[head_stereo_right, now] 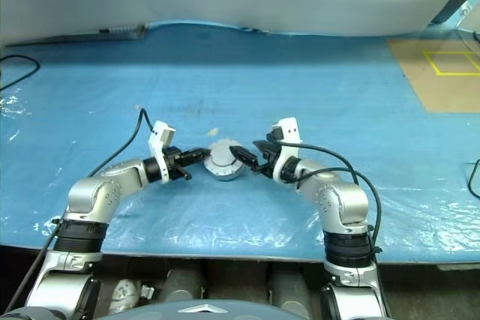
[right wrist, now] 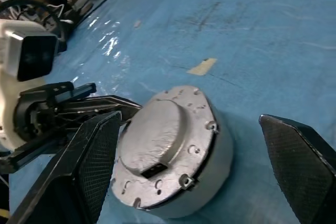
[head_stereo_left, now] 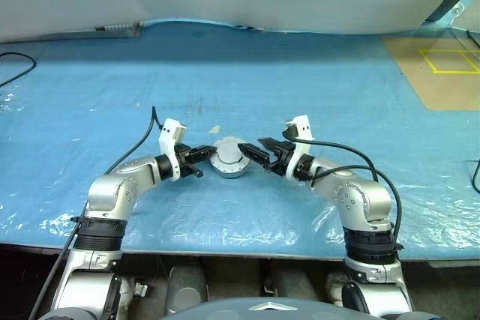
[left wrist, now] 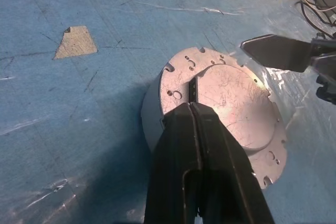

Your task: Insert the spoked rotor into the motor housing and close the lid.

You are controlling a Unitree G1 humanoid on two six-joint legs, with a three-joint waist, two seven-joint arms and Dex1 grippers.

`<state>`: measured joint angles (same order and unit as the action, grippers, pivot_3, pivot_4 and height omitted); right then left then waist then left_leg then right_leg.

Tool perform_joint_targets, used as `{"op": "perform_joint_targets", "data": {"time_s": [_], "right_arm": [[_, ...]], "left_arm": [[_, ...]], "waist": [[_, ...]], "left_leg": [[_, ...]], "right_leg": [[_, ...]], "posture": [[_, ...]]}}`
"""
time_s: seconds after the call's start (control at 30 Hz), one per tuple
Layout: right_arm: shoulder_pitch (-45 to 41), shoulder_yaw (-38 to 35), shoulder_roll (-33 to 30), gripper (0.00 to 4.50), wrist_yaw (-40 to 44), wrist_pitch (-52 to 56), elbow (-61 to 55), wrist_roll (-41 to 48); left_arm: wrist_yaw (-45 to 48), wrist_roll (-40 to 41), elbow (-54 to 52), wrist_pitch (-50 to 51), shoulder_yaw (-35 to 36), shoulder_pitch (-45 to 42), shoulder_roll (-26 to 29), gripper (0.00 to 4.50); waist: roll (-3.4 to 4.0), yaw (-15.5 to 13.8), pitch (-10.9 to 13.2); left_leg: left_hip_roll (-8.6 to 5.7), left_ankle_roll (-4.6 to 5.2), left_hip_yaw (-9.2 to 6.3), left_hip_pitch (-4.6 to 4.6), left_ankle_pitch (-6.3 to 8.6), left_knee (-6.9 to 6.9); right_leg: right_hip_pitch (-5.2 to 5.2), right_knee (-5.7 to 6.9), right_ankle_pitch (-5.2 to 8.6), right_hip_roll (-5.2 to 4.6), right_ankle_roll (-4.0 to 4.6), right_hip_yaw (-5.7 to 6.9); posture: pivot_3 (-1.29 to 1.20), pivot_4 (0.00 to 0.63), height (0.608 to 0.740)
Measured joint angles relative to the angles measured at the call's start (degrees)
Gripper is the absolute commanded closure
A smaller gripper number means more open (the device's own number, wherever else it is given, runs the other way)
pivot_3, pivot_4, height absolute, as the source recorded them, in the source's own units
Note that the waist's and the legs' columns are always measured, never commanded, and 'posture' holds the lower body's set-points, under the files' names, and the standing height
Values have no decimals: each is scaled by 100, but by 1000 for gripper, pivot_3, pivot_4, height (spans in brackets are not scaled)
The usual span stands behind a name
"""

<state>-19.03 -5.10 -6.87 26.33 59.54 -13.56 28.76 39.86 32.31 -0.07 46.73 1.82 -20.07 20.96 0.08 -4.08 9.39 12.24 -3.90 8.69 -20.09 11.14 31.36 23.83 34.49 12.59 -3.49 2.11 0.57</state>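
The motor housing (right wrist: pixel 216 163) stands on the blue table, and the lid (left wrist: pixel 231 108) lies on top of it, smooth light-grey face up. The spoked rotor is hidden. My left gripper (left wrist: pixel 190 106) is shut with nothing in it, and its tips lie over the lid's near rim beside a small dark slot. My right gripper (head_stereo_left: pixel 255 148) stands open just right of the housing. One of its fingers (right wrist: pixel 89 156) is over the lid's edge and the other is out to the side, neither touching. In the head view the lidded housing (head_stereo_left: pixel 229 160) sits between both grippers.
A tan tape patch (head_stereo_left: pixel 215 130) lies just behind the housing. A brown board with yellow lines (head_stereo_left: pixel 442 73) lies at the back right. A black cable (head_stereo_left: pixel 15 65) runs at the far left. The table's front edge is close to my arms.
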Motion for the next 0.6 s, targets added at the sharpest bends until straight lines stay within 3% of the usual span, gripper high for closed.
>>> {"op": "perform_joint_targets", "data": {"time_s": [0.27,0.47,0.6], "right_arm": [[-18,-290,319,53,-259,841,196,589],[-234,-1331,933,53,-719,1730,634,1336],[-269,-1350,884,1086,-869,1956,690,1394]], "left_arm": [[0,-11,1,-3,-5,-7,-8,4500],[-9,-44,0,-28,-3,0,-16,4500],[-8,-80,0,-52,-4,3,-38,4500]], "waist": [[0,1,0],[1,11,0],[1,8,1]], "left_leg": [[-2,0,-1,-1,0,-2],[-2,-1,-1,-1,-1,-4],[-2,-2,-2,-2,-1,-6]], "right_leg": [[2,0,0,-2,-1,0],[5,2,0,0,-1,-1],[6,2,0,1,-3,0]], "posture": [[0,150,740],[0,150,740],[0,150,740]]}}
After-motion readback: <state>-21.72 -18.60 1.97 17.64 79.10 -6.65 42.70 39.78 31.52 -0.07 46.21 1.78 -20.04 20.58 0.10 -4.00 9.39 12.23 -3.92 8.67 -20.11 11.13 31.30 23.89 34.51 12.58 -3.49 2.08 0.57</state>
